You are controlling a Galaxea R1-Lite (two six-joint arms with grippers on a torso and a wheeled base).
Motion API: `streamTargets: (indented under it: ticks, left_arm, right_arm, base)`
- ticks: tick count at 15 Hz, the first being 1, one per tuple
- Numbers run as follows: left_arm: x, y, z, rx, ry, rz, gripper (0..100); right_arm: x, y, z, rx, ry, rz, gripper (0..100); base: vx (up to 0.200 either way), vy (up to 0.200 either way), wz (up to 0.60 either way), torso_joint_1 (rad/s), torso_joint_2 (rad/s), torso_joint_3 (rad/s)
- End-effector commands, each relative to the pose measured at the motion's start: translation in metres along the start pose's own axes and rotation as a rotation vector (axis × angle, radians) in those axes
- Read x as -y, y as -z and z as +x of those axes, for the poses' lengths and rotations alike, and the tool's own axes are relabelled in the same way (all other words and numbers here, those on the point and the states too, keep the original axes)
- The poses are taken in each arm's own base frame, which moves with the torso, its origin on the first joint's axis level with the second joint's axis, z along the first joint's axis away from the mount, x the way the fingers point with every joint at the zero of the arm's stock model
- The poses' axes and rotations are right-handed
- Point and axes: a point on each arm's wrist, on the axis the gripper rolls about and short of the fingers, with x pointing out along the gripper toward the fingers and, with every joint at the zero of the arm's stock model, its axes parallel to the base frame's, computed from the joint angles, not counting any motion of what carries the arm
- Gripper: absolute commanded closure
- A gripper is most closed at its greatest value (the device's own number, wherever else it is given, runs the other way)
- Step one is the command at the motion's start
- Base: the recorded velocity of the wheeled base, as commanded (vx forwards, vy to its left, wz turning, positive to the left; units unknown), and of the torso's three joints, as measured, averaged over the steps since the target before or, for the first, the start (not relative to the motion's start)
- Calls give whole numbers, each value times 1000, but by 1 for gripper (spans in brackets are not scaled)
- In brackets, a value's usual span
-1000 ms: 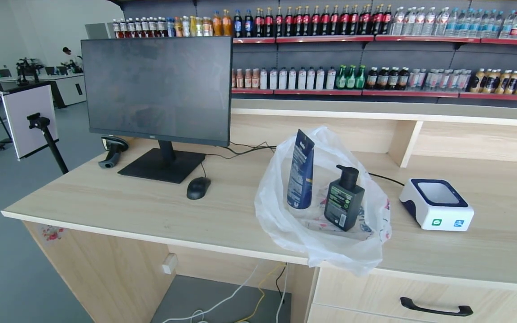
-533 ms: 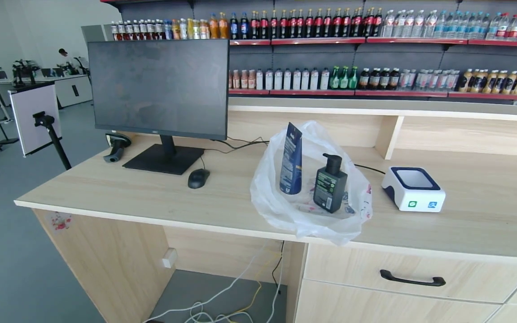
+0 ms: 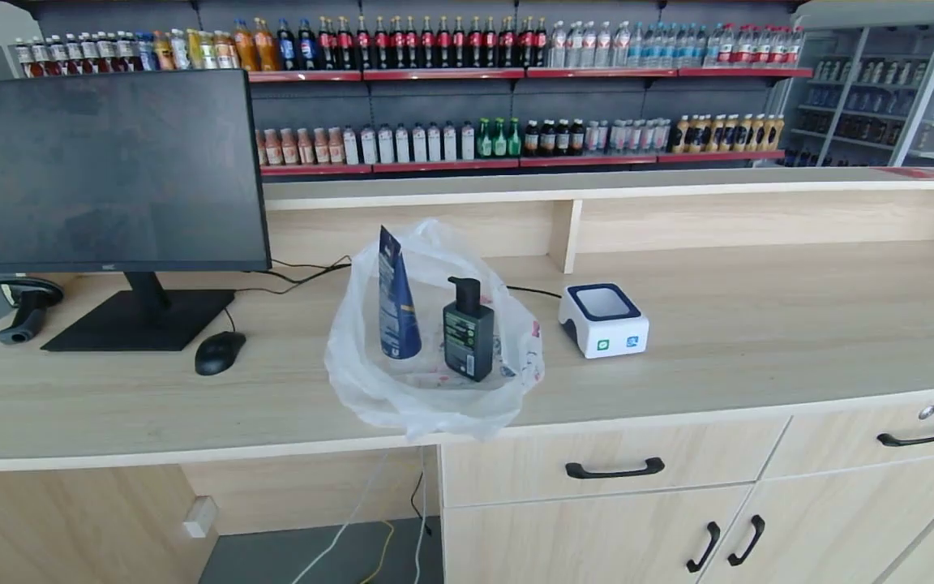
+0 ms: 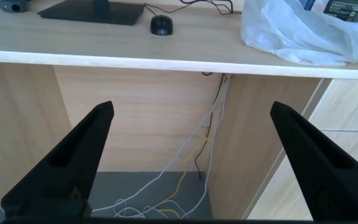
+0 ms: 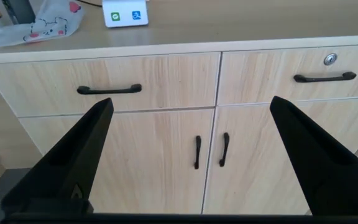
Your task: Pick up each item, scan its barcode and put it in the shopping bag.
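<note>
A clear plastic shopping bag (image 3: 370, 381) lies open on the wooden counter (image 3: 759, 324). Inside it stand a blue tube (image 3: 396, 300) and a dark pump bottle (image 3: 468, 332), both upright. Right of the bag sits a white barcode scanner (image 3: 603, 320) with a dark-rimmed window. My left gripper (image 4: 191, 162) is open and holds nothing; it is held above counter height, facing the gap under the desk, with the bag (image 4: 297, 34) up ahead. My right gripper (image 5: 191, 162) is open too, above counter height before the cabinet doors, with the scanner (image 5: 125, 12) and the bag's edge (image 5: 36, 28) ahead.
A monitor (image 3: 102, 170), a mouse (image 3: 219, 353) and a handheld scanner (image 3: 25, 304) occupy the counter's left. Drawers with black handles (image 3: 614, 469) and cabinet doors (image 5: 210, 149) front the counter. Cables (image 4: 197, 155) hang in the gap. Drink shelves (image 3: 467, 73) line the back.
The head camera has swung to the right and drawn back, so the whole picture has shifted left and more counter shows. The bag, tube, bottle and scanner keep their places.
</note>
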Motion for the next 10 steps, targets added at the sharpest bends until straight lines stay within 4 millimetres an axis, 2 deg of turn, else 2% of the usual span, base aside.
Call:
streamTargets:
  ticks: [1, 10]
  left_arm:
    - [0, 0, 0, 1, -2, -1, 0]
    - [0, 0, 0, 1, -3, -2, 0]
  right_arm:
    - [0, 0, 0, -3, 0, -1, 0]
    - [0, 0, 0, -3, 0, -1, 0]
  base:
    - [0, -200, 0, 2, 2, 2]
    - [0, -200, 0, 3, 2, 3]
